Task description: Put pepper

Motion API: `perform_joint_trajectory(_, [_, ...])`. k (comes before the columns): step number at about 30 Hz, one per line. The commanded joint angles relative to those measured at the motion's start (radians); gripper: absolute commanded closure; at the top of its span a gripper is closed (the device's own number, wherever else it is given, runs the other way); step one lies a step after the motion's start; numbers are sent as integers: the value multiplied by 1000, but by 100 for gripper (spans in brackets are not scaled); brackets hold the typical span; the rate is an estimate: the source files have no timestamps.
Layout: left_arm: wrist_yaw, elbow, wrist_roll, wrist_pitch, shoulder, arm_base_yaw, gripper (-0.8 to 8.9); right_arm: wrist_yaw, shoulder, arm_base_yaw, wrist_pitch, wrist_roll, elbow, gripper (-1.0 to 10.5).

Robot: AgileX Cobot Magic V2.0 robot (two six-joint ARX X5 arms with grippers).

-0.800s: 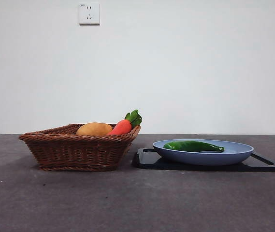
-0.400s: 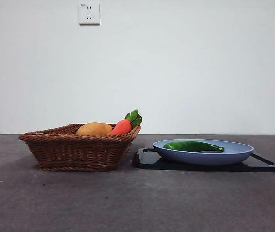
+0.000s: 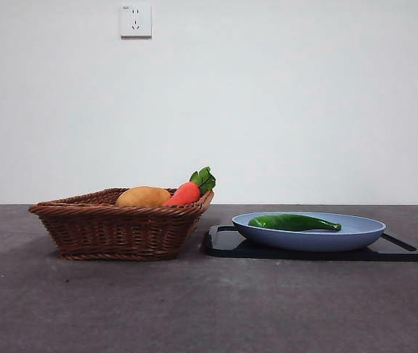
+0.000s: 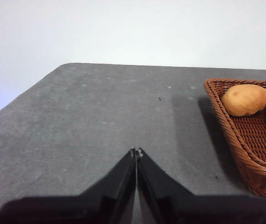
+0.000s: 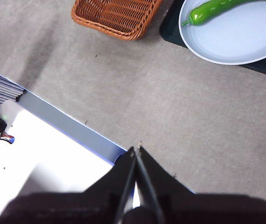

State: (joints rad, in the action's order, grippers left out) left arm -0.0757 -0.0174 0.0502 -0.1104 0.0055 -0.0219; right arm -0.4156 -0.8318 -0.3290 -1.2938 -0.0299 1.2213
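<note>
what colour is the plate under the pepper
Light blue plate, holding the green pepper; clearest in front view.

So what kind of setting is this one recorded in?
Probably a lab-style tabletop set-up, not a kitchen: a bare grey table against a plain white wall with a socket, and toy-like vegetables staged in a wicker basket and on a blue plate.

Both grippers look the same: the left gripper (image 4: 136, 152) and right gripper (image 5: 136, 150) are plain matte black, with flat tapered jaws narrowing into thin pointed tips.
</note>
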Motion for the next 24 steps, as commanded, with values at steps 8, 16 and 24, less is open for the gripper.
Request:
perform_joint_trajectory(8, [3, 11, 6, 12, -4, -4, 805, 36, 79, 77, 200, 122, -1, 936])
perform_joint_trajectory(16, [2, 11, 6, 13, -4, -4, 805, 30, 317, 225, 692, 92, -297, 936])
perform_joint_trajectory(24, [2, 11, 6, 13, -4, -4, 805, 33, 558, 257, 1127, 82, -758, 936])
